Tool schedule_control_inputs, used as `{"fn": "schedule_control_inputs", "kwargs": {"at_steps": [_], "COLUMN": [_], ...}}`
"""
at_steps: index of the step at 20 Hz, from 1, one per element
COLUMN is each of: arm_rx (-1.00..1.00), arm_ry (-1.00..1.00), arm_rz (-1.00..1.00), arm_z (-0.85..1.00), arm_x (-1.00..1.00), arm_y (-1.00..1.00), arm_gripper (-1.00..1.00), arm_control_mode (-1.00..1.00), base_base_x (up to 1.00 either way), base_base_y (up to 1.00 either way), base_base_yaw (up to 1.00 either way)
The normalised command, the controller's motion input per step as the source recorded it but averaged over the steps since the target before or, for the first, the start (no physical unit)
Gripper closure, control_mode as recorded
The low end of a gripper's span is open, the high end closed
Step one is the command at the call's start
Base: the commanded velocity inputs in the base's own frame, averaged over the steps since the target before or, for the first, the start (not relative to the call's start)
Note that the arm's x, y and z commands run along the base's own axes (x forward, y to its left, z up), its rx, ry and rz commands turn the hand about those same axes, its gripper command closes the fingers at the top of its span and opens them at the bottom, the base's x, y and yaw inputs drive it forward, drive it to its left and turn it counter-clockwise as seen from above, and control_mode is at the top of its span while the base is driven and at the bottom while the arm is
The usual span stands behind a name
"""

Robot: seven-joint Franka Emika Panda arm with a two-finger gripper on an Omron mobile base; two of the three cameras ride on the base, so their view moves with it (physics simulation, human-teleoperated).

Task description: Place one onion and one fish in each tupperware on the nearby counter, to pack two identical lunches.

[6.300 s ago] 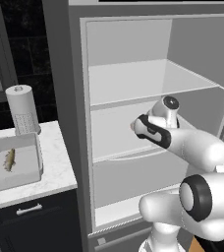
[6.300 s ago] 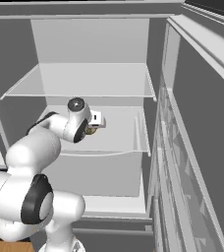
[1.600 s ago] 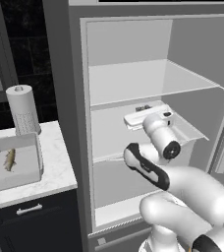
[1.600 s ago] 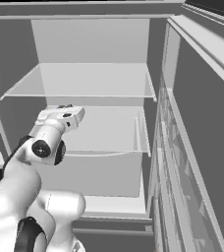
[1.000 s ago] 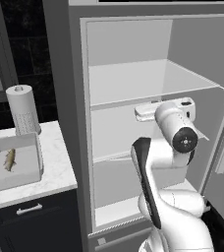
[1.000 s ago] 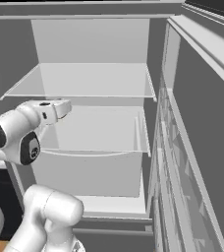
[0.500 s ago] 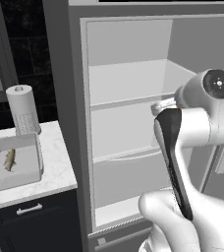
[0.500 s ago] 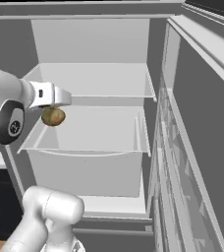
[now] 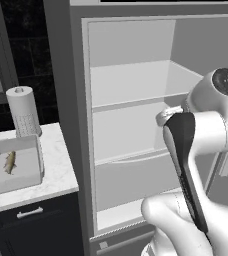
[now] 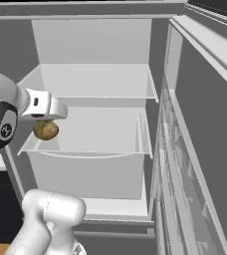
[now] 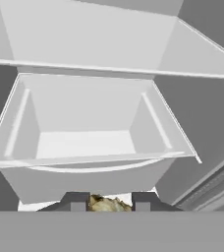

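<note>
Open fridge drawer (image 11: 84,142) offers clear room below the glass shelf (image 10: 93,82); on the table (image 9: 61,172), a paper-towel roll (image 9: 23,111) stands behind the tupperware (image 9: 28,177).

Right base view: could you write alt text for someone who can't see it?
A white robot arm's hand holds a dull olive-tan onion in front of an open fridge. Behind it are pale shelves and a drawer; the fridge door stands open on the right.
</note>
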Motion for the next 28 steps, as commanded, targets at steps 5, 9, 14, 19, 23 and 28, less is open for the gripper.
{"fn": "schedule_control_inputs", "kwargs": {"at_steps": [5,9,14,19,23,28], "arm_rx": [0.15,0.08,0.00,0.00,0.00,0.00], "arm_ry": [-0.06,-0.11,0.00,0.00,0.00,0.00], "arm_rz": [0.00,0.02,0.00,0.00,0.00,0.00], "arm_z": [-0.45,-0.24,0.00,0.00,0.00,0.00], "arm_x": [-0.02,-0.03,0.00,0.00,0.00,0.00], "arm_y": [0.03,0.24,0.00,0.00,0.00,0.00], "arm_gripper": [1.00,1.00,1.00,1.00,1.00,1.00], "arm_control_mode": [-1.00,-1.00,1.00,1.00,1.00,1.00], "base_base_x": [0.00,0.00,-0.26,-0.56,-0.50,0.88], "base_base_y": [0.00,0.00,0.76,1.00,0.99,0.91], "base_base_yaw": [0.00,0.00,0.06,0.04,0.00,0.00]}}
